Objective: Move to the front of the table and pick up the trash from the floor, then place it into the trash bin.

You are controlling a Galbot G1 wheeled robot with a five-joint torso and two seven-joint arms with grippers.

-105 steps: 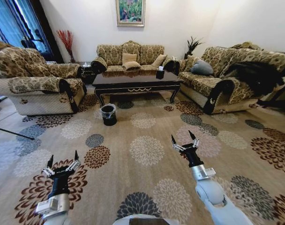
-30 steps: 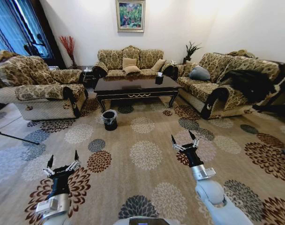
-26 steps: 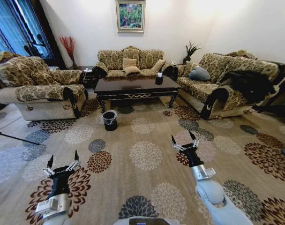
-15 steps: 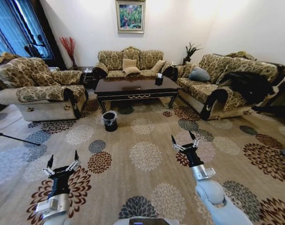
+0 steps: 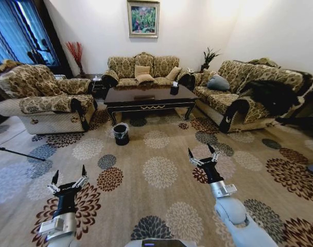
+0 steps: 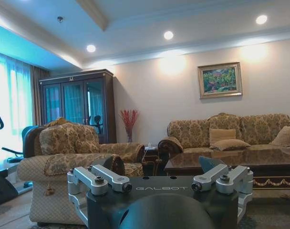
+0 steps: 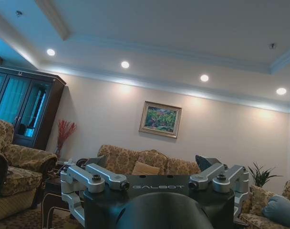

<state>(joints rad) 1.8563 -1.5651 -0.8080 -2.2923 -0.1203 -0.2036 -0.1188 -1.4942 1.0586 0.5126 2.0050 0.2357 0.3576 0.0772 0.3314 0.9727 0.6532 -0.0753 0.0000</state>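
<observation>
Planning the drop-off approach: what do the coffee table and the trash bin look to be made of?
The coffee table looks like dark wood with a glossy finish: its top mirrors the room light, and a gold ornament runs along the front edge. The trash bin looks like black plastic, though that is uncertain from here, with a crinkly clear bag over its rim.

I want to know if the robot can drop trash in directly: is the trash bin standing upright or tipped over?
Upright. The trash bin stands on the carpet, its bag-lined mouth facing up.
</observation>
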